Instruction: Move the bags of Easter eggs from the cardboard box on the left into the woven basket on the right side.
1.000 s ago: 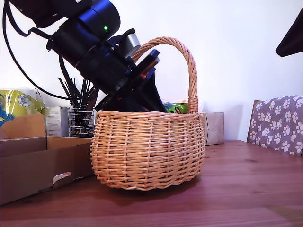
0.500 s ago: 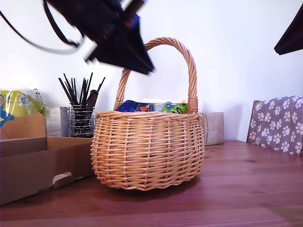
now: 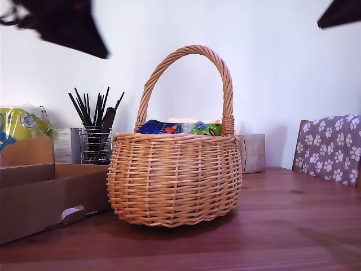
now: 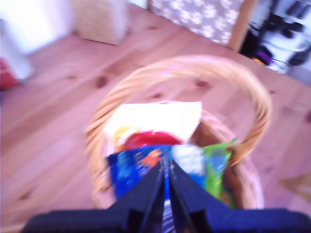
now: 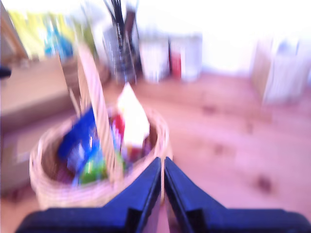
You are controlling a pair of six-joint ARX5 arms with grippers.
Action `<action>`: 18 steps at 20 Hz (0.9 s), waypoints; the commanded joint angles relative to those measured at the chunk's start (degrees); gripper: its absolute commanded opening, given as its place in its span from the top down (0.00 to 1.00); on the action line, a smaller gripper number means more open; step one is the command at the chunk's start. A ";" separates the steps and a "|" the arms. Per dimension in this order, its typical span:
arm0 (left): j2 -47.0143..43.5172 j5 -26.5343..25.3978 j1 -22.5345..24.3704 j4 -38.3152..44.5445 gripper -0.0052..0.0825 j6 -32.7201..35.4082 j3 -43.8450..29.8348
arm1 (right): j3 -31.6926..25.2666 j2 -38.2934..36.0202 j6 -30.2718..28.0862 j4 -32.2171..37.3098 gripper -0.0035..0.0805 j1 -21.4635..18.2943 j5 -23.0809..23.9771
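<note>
The woven basket stands mid-table in the exterior view, with blue, white and green bags of Easter eggs showing over its rim. The cardboard box lies at that view's left, its inside hidden. My first gripper hangs shut and empty above the basket, over a white bag, a blue bag and a green bag. My second gripper is shut and empty, apart from the basket. In the exterior view one blurred arm is top left and another top right.
Behind the box in the exterior view stand a wire pen holder, a large yellow-green bag and a white carton. A tan box sits behind the basket. A paw-print chair is at that view's right.
The arm that reached into the basket has lifted out and swung up to the exterior view's left, uncovering the bags at the rim. The arm at top right has risen slightly.
</note>
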 commanded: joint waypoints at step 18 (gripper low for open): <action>-37.33 0.42 13.33 -11.54 0.97 -4.61 -15.85 | -10.01 -17.68 4.66 2.38 0.97 -0.68 -0.02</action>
